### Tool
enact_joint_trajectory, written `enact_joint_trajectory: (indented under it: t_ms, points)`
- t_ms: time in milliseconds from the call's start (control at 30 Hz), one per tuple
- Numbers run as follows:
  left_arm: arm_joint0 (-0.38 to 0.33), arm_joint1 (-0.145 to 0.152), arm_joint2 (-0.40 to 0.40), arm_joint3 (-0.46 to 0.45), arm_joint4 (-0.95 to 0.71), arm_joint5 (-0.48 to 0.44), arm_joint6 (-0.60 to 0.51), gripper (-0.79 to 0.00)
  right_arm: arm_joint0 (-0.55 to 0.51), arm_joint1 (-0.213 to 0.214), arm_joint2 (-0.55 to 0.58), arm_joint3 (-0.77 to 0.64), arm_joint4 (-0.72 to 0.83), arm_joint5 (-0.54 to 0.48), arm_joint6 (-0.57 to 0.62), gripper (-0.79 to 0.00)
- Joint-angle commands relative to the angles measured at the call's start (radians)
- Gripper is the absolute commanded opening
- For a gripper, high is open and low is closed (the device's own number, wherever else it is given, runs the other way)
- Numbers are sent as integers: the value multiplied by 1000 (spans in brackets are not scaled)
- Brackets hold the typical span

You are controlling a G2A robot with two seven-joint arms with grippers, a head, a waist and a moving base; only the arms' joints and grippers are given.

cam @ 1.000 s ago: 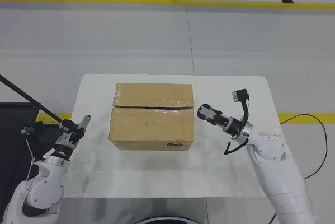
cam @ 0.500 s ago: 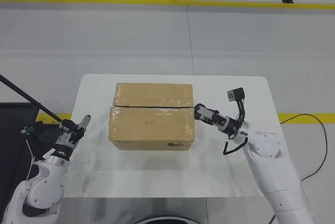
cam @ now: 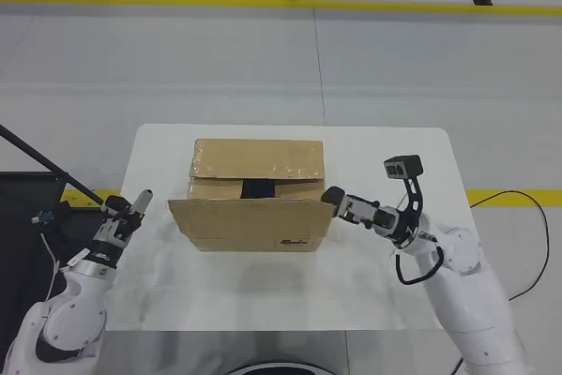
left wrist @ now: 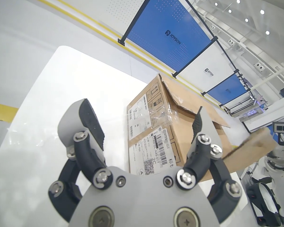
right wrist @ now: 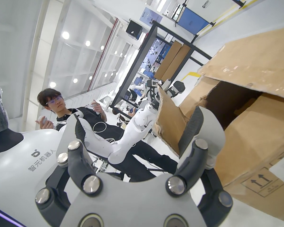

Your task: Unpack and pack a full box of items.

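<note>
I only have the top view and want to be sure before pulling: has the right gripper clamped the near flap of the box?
Observer: No. The right wrist view shows the right gripper open. The end of the near flap stands in the gap, close by one finger, unclamped.
Operator: Is the left gripper holding anything?
Observer: No. The left wrist view shows the left gripper open and empty. It faces the end of the box, which carries printed labels.
</note>
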Motion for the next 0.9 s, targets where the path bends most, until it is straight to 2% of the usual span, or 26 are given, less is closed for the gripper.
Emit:
enact_joint_trajectory:
  t_ms: [0,233,400,733,867]
  points:
    - [0,0,1,-6,-9,-23,-6,0,-10,4,3,-19,20,4,48,0]
    - [18,4,-12,-30,-47,-157,-44,0,-41,15,-4,-79,56,23,188,0]
    - [36,9,-33,-45,-125,-270,-102,0,-56,21,-19,-105,30,33,234,0]
    - [74,31,-72,-81,-370,-478,-354,0,-48,35,-82,-142,-70,74,275,0]
    - [84,44,-86,-75,-410,-560,-478,0,-40,40,-110,-150,-93,74,275,0]
